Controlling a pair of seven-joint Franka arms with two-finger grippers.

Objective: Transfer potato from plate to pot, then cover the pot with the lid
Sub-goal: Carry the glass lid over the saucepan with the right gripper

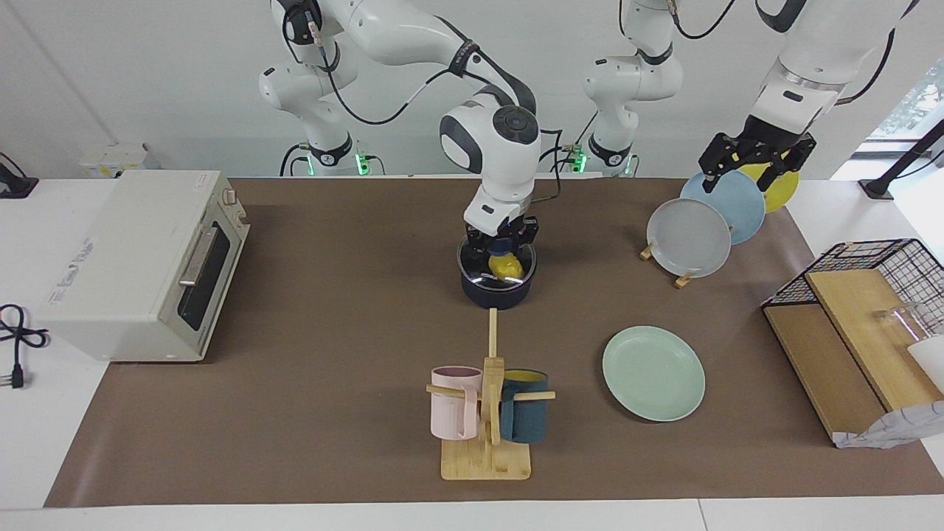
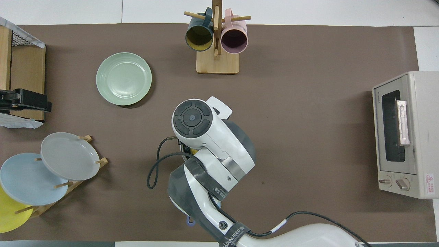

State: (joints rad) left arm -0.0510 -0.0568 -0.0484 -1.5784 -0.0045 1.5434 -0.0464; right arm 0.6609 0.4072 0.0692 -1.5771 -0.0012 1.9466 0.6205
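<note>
the left tool (image 1: 756,171) is held over the upright plates at its own end of the worktop (image 1: 354,310), with its fingers spread wide and nothing between them; the left arm waits there. just under it the yellow plate (image 1: 780,189), the light blue plate (image 1: 726,205) and the grey plate (image 1: 689,237) are seen leaning in their wooden rack.

the right tool (image 1: 503,243) is lowered onto the pot (image 1: 498,287) in the middle of the worktop, its fingers held apart by the blue knob of the lid (image 1: 479,267), which is seen resting on the pot's rim. directly below the tool, through the glass, the potato (image 1: 506,267) is seen inside the pot. in the overhead view the pot is hidden by the right arm.

farther from the robots than the right tool, toward the left arm's end, the plate (image 1: 653,373) is seen lying flat with nothing on it. farther still, the mug rack (image 1: 487,435) is seen with a pink mug (image 1: 453,402) and a dark teal mug (image 1: 525,414). toward the right arm's end, well apart from the right tool, the toaster oven (image 1: 140,262) is seen.
</note>
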